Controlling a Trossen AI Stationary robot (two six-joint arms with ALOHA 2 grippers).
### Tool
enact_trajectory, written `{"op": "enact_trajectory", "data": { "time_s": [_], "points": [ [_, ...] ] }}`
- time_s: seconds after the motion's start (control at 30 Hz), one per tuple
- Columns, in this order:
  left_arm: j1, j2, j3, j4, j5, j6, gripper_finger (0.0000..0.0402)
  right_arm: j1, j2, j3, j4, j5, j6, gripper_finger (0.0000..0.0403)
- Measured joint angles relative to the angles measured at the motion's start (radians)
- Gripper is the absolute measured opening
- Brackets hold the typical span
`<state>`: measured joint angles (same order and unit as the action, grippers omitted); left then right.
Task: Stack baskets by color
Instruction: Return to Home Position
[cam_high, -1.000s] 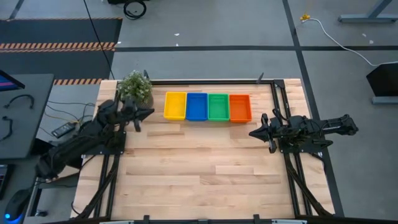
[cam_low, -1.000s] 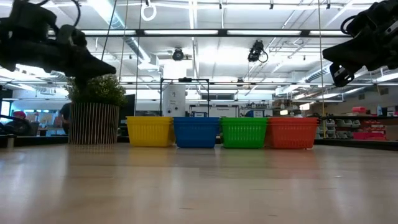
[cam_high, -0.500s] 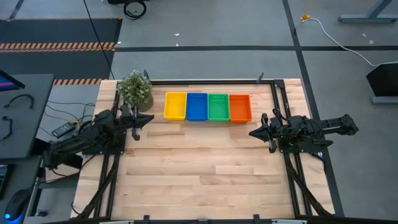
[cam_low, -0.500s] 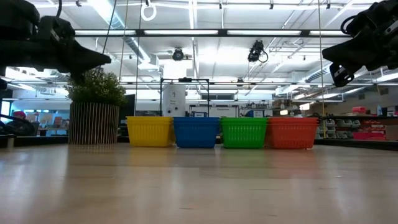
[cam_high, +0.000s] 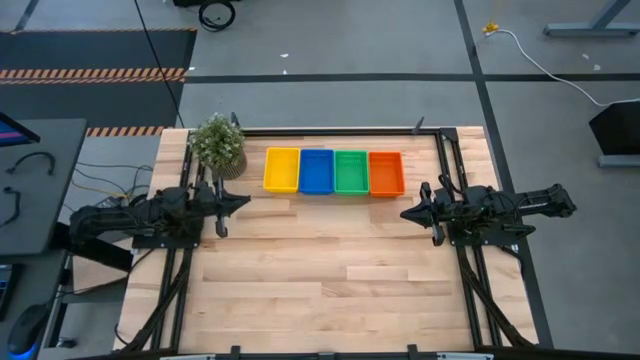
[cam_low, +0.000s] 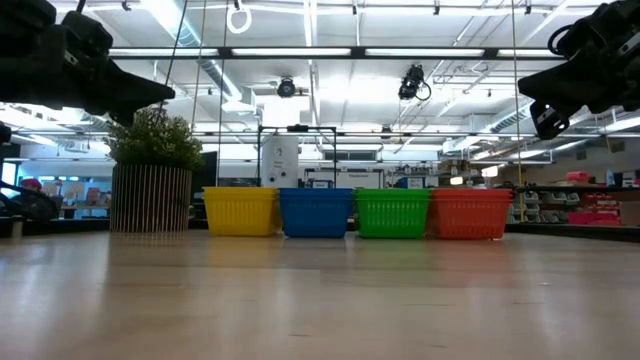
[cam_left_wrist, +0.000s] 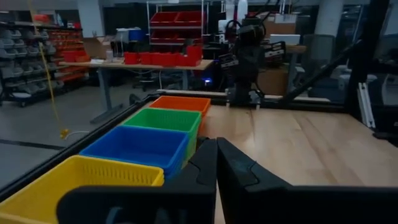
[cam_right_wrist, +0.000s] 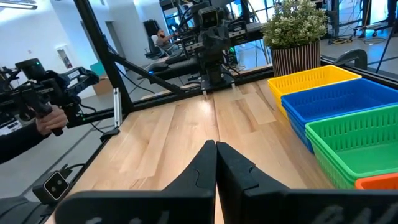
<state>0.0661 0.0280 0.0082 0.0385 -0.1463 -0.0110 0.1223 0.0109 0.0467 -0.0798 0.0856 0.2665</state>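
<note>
Row on the light wooden desk (cam_high: 320, 270) along its far edge, sides touching, left to right: yellow mesh-sided rectangular plastic basket (cam_high: 281, 169), blue mesh-sided basket (cam_high: 316, 171), green mesh-sided basket (cam_high: 351, 171), orange mesh-sided basket (cam_high: 386, 173). Small potted green plant (cam_high: 217, 142) sits at the far-left corner, near yellow. Left hand (cam_high: 243, 201) hangs above the left edge, fingers pressed together. Right hand (cam_high: 405, 214) hangs above the right edge, fingers also pressed together.

We log the table (cam_high: 320, 270) as pale wood planks, smooth, faint sheen. The baskets (cam_high: 351, 171) are moulded plastic, mesh walls, slightly glossy. The left gripper (cam_left_wrist: 216, 144) and right gripper (cam_right_wrist: 216, 144) look matt black, smooth. The plant pot (cam_low: 151, 198) is ribbed, matt.
</note>
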Motion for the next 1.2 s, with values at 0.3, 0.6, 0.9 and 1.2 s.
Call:
{"op": "enact_trajectory", "data": {
  "time_s": [0.3,0.6,0.9,1.2],
  "points": [
    [-0.001,0.004,0.000,0.005,-0.006,-0.003,0.0029,0.000,0.000,0.000,0.000,0.000,0.000,0.0007],
    [-0.001,0.004,-0.001,0.022,-0.012,0.026,0.0020,0.000,0.000,0.000,0.000,0.000,0.000,0.0007],
    [-0.001,0.004,-0.001,0.026,-0.011,0.019,0.0028,0.000,0.000,0.000,0.000,0.000,0.000,0.0007],
    [-0.001,0.005,-0.001,0.030,-0.008,0.018,0.0026,-0.046,-0.006,-0.040,0.096,-0.095,-0.002,0.0008]
  ]
}}
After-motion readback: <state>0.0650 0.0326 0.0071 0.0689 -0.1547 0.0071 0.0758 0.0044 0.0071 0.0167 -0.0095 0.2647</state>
